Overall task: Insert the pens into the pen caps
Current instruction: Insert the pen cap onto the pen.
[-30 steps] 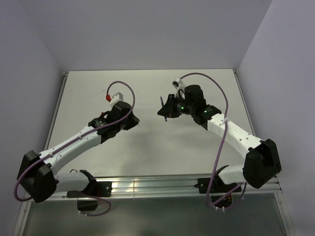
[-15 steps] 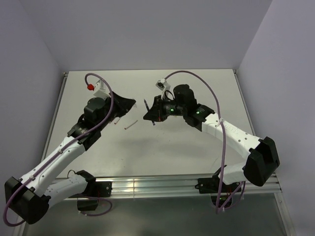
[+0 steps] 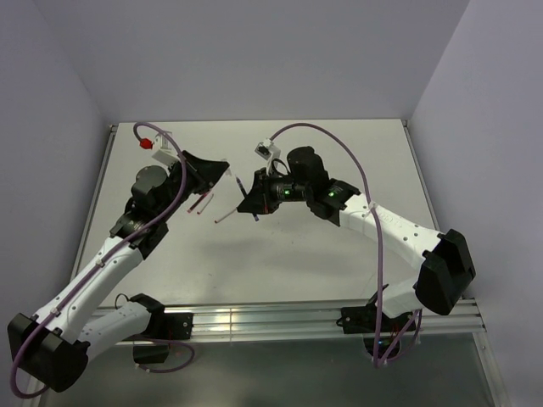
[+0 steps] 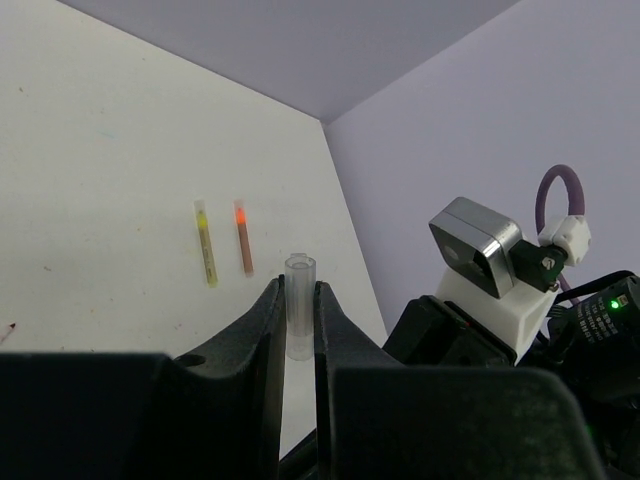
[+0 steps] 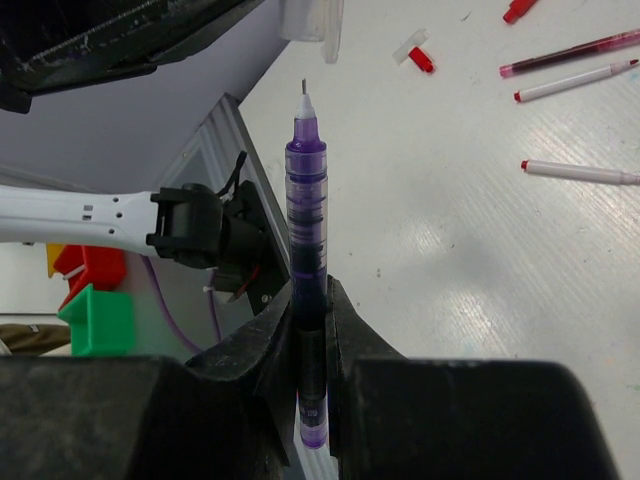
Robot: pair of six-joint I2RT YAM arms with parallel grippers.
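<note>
My left gripper (image 4: 297, 290) is shut on a clear pen cap (image 4: 299, 300), whose open end sticks out past the fingertips. My right gripper (image 5: 310, 290) is shut on a purple pen (image 5: 307, 210) with its fine tip forward. In the right wrist view the clear pen cap (image 5: 311, 18) hangs just beyond that tip, a little to its right and apart from it. In the top view the left gripper (image 3: 221, 172) and right gripper (image 3: 247, 202) face each other above the table's middle. Loose pens (image 5: 570, 52) and a red pen cap (image 5: 422, 60) lie on the table.
A yellow pen (image 4: 206, 243) and an orange pen (image 4: 243, 238) lie side by side on the white table (image 3: 339, 161). Three more pens (image 3: 226, 214) lie below the grippers. Purple cables (image 3: 339, 140) arch over both wrists. Grey walls close the back and sides.
The left arm has swung up with the cap. The right arm has moved left with the pen. The two grippers now stand close together.
</note>
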